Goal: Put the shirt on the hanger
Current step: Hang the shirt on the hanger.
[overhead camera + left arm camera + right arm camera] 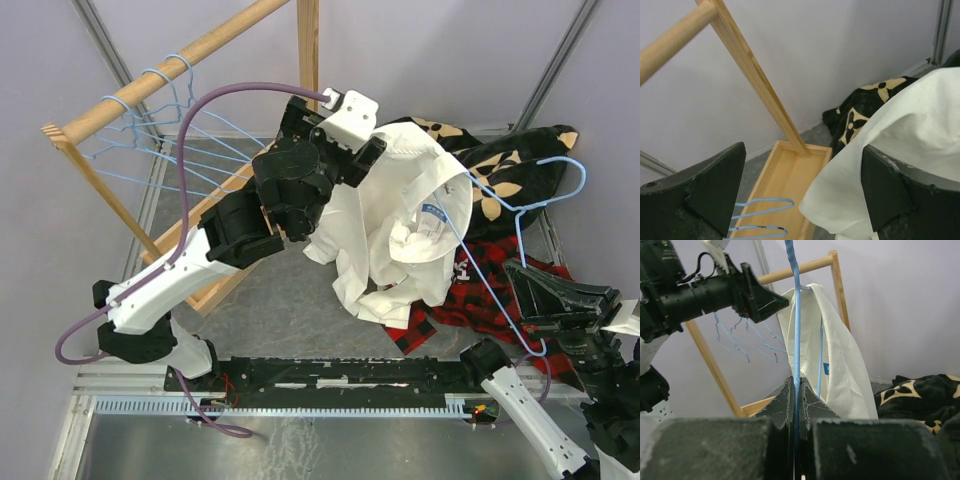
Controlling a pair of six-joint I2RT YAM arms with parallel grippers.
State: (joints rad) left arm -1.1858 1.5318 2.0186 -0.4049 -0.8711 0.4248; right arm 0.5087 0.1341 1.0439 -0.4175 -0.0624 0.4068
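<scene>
Partly done: cream-white button-up shirt (400, 230) draped over one end of thin light-blue wire hanger (796, 315).
Right hand (797, 385) clamped on hanger wire; left hand (803, 150) spread wide beside the cloth. Left to do, likely: second shoulder. One shirt, one held hanger, three spare hangers (150, 125) on wooden rail (190, 55).

Robot lab cell: plain lilac wall panels (450, 50), aluminium-railed table (130, 405).

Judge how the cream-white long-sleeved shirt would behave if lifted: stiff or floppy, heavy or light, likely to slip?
Probably floppy: the cream-white long-sleeved shirt sags in loose folds. Likely light: the thin light-blue wire hanger carries it without visibly bending. It may slip, draped over only one end of the wire.
</scene>
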